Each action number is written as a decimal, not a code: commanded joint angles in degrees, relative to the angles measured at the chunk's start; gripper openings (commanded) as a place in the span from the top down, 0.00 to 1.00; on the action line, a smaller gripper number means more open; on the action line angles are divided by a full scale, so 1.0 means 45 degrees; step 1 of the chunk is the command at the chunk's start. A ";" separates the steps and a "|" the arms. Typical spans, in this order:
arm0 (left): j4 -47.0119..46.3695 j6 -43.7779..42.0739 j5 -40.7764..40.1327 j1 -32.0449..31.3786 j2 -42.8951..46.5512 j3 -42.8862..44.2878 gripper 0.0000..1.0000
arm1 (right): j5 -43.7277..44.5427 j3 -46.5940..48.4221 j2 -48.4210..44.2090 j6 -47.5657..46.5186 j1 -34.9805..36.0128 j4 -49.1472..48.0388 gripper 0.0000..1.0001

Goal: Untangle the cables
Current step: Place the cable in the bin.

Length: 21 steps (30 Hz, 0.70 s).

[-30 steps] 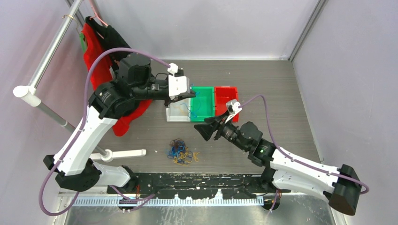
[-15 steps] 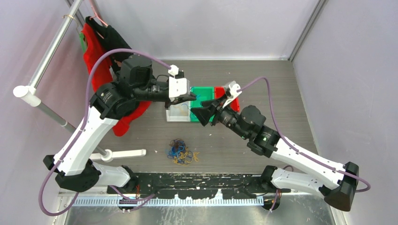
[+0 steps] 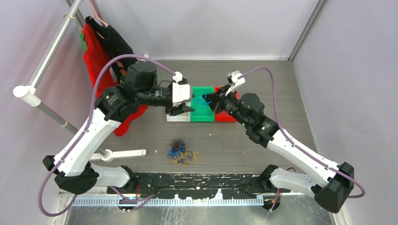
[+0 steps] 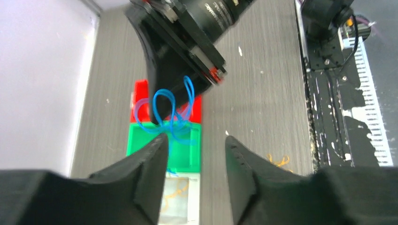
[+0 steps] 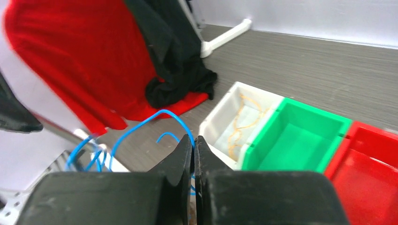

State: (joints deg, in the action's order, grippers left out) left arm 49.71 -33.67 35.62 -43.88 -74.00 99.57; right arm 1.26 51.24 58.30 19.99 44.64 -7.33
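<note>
Right gripper (image 5: 193, 140) pinched shut on one blue cable (image 5: 141, 123), whose loops trail out past the tips; green bin (image 5: 263, 154) sits below, just beside them. Left gripper (image 4: 195, 140) faces it, part open and empty. The other cables (image 3: 180, 152) lie well behind both tools, near the bases.

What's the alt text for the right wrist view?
Right fingers pinch a looping blue cable. Beyond sit a white bin holding yellow-orange strands, a green bin and a red bin, side by side. A red cloth fills the upper left.
</note>
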 commanded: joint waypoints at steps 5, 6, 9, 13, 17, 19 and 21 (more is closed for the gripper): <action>0.1362 -0.1574 -0.2773 -0.0022 0.0595 -0.1273 0.10 | -0.0018 0.1298 0.1438 0.0328 -0.1924 0.1868 0.95; 0.1678 -0.1596 -0.3080 -0.0011 0.0544 -0.1273 0.06 | 0.0159 0.1524 0.1746 0.0197 -0.2088 0.2284 0.95; 0.2376 -0.1587 -0.3338 0.0230 0.0533 -0.1332 0.00 | 0.0861 0.2318 0.2773 -0.0266 -0.2326 0.3180 0.95; 0.2535 -0.1006 -0.3213 0.1084 0.0666 -0.1449 0.01 | 0.1272 0.3185 0.4369 -0.0535 -0.2379 0.3553 0.95; 0.2601 -0.0677 -0.3010 0.1895 0.0936 -0.1507 0.01 | 0.1435 0.3909 0.5971 -0.0420 -0.2413 0.3457 0.96; 0.2565 -0.0653 -0.3031 0.2078 0.1264 -0.1669 0.01 | 0.1680 0.4146 0.6594 -0.0104 -0.2548 0.3351 0.96; 0.2470 -0.0681 -0.3151 0.2132 0.1571 -0.1873 0.01 | 0.1880 0.4227 0.7082 0.0110 -0.2648 0.3124 0.96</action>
State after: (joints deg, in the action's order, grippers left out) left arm 61.01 -37.82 21.74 -35.03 -71.20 91.96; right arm 6.68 67.05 87.77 19.14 33.61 8.84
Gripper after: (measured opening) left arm 0.994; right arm 0.076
